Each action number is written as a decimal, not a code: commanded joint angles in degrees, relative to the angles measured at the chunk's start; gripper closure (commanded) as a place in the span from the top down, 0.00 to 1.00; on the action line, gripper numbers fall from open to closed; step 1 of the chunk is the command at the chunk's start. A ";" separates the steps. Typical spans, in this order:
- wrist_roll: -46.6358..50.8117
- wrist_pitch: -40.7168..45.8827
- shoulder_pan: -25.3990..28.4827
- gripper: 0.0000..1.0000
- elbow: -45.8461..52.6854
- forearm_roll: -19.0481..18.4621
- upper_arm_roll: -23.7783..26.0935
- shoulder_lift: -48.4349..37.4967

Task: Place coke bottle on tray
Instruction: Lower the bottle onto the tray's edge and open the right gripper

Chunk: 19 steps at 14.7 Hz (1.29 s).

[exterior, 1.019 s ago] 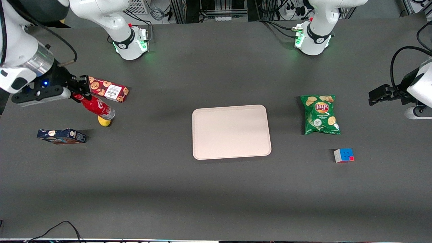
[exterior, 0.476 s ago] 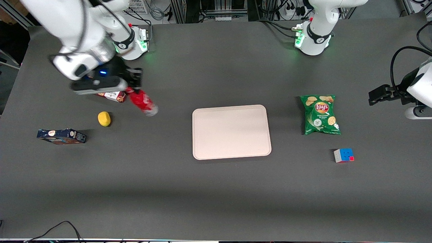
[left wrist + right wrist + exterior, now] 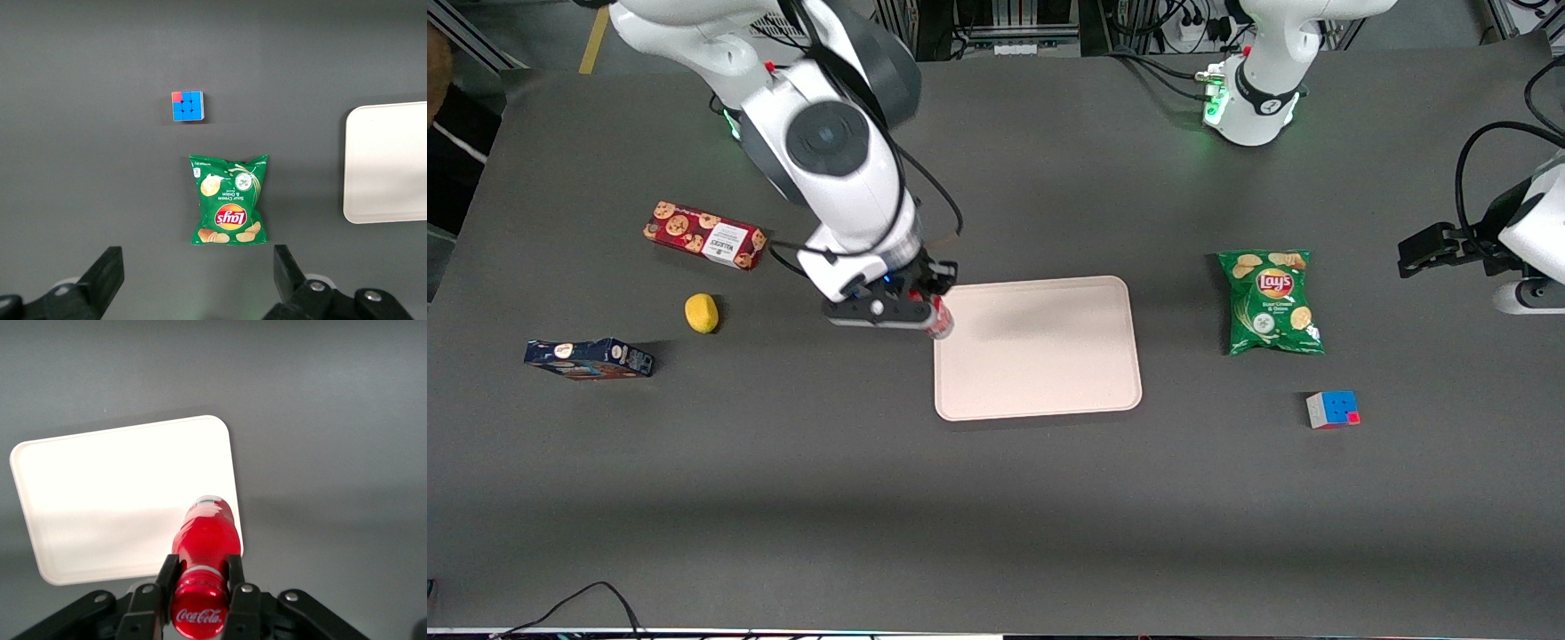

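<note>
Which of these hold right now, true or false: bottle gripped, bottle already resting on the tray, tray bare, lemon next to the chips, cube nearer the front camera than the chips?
1. The gripper is shut on the coke bottle. True.
2. The bottle rests on the tray. False: it hangs in the air over the tray's edge.
3. The tray is bare. True.
4. The lemon lies beside the chip bag. False: it lies near the cookie box.
5. The puzzle cube is nearer the front camera than the chip bag. True.
</note>
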<state>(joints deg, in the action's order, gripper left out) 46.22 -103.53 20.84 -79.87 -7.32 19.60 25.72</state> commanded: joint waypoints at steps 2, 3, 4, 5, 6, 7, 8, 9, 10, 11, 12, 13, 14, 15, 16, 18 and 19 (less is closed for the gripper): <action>4.93 -4.91 1.48 0.00 3.15 -5.16 0.26 8.46; 5.28 -6.58 1.48 0.00 2.45 -5.34 0.35 9.60; 5.29 -8.51 1.57 0.00 1.83 -5.43 0.35 10.48; 5.29 -10.09 1.57 0.00 1.22 -5.43 0.35 11.19; 5.38 -10.63 1.57 0.00 1.12 -5.52 0.26 11.80; 5.46 -10.72 1.57 0.00 1.12 -5.95 0.35 12.33; 5.46 -10.72 1.57 0.00 1.12 -6.22 0.35 12.77; 5.46 -10.81 1.48 0.00 0.95 -6.31 0.26 13.21; 5.46 -10.81 1.48 0.00 0.86 -6.74 0.26 13.39; 5.64 -10.81 1.48 0.00 0.86 -6.83 0.26 13.39; 6.16 -10.81 1.48 0.00 0.86 -6.92 0.26 13.39; 6.25 -10.99 1.48 0.29 0.86 -6.92 0.26 13.39; 6.34 -11.60 1.48 0.90 0.77 -6.92 0.26 13.39; 7.13 -11.86 1.48 1.00 0.60 -6.92 0.26 13.39; 7.48 -11.78 1.48 1.00 0.77 -6.84 0.26 13.30; 7.40 -11.34 0.96 1.00 0.59 -6.75 0.35 11.82; 7.31 -11.08 0.78 1.00 0.16 -6.57 0.26 9.90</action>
<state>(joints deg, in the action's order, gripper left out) 51.61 -114.99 22.04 -79.27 -12.60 19.61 39.06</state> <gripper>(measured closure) 0.286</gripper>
